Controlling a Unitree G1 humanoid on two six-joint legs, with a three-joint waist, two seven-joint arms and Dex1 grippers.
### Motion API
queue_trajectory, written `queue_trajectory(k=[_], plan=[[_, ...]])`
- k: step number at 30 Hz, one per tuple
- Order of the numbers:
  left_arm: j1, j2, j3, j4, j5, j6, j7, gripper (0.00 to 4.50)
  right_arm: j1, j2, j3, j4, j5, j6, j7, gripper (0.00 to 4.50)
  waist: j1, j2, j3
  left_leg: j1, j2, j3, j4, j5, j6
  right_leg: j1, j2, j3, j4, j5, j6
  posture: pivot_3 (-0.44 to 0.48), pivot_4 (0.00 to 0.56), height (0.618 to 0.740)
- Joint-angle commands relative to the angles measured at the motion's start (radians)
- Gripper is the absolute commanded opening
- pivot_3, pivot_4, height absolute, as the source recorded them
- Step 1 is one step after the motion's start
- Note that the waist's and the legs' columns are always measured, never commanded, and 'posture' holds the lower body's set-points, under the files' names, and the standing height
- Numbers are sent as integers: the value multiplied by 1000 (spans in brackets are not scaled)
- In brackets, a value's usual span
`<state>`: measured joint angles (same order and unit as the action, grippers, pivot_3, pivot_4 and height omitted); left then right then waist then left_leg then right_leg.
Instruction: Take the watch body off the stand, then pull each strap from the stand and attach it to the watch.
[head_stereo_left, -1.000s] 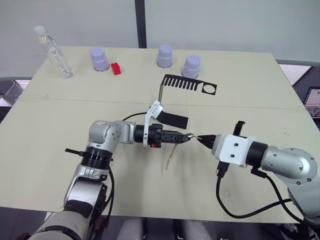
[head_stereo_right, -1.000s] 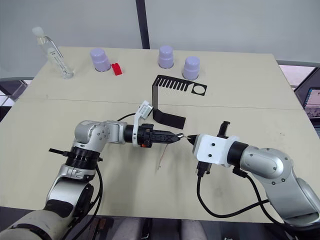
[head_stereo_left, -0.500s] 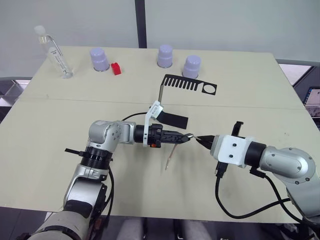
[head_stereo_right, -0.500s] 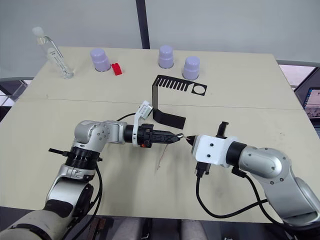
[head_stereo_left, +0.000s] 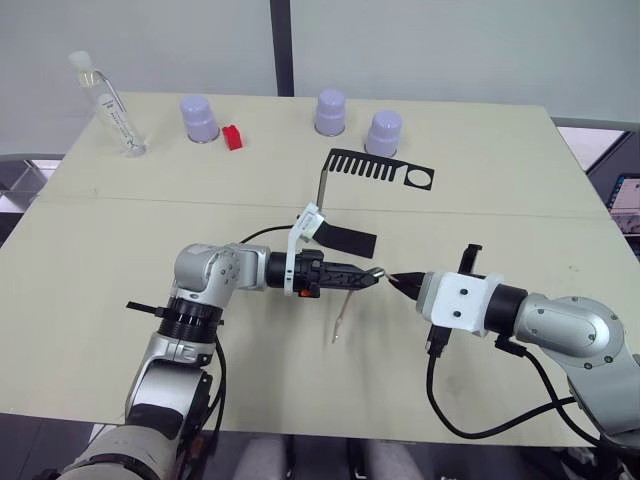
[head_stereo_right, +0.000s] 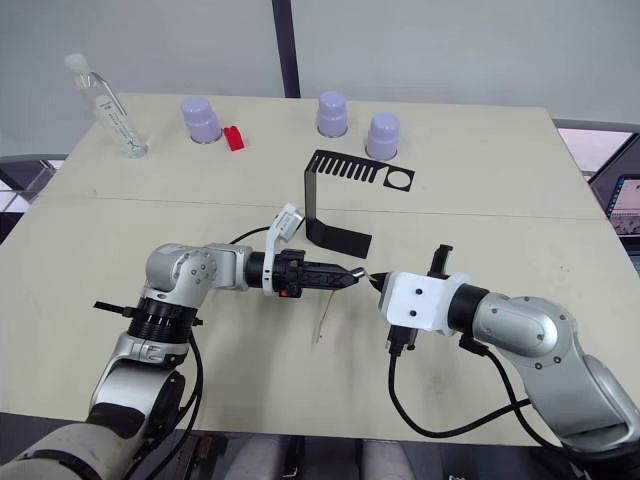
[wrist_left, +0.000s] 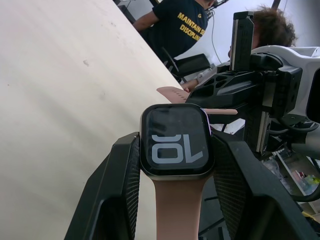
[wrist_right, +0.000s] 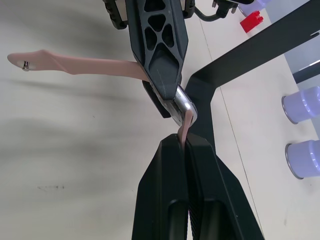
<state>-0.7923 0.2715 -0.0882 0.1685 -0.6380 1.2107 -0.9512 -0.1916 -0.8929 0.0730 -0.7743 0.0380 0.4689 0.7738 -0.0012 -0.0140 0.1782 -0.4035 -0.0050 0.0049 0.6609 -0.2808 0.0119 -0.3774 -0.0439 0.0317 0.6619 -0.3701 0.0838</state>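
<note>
The dark watch body is clamped between the fingers of my left gripper, above the table's middle. One pale pink strap is fixed to it and hangs down toward the table. My right gripper faces the left one from the right. It is shut on the second pink strap, whose free end touches the watch body's metal edge. The black stand rises just behind both grippers, its base flat on the table, with bare comb slots and an empty ring.
Three lavender cups line the far side of the table. A small red block and a clear bottle lie at the back left. A person in a dark shirt is beyond the table.
My right gripper has crept left with its strap, closing the small gap to the watch body. The left gripper has barely shifted.
</note>
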Motion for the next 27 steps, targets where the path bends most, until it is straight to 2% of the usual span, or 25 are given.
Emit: queue_trajectory(k=[1,11,27], plan=[[-14,-39,-42,-80,-54,3,-36,1588,-26,15,17,-20,3,-6,4,0,0,0,0,0,0,0,0,0,0,0,0,0,0,0,0,0,150,740],[-3,-37,-81,-100,-22,-27,-21,1588,-41,9,25,-31,0,11,21,0,0,0,0,0,0,0,0,0,0,0,0,0,0,0,0,0,150,740],[-10,-60,-61,-96,-31,-44,-2,1588,-39,15,25,-26,-4,19,34,0,0,0,0,0,0,0,0,0,0,0,0,0,0,0,0,0,150,740]])
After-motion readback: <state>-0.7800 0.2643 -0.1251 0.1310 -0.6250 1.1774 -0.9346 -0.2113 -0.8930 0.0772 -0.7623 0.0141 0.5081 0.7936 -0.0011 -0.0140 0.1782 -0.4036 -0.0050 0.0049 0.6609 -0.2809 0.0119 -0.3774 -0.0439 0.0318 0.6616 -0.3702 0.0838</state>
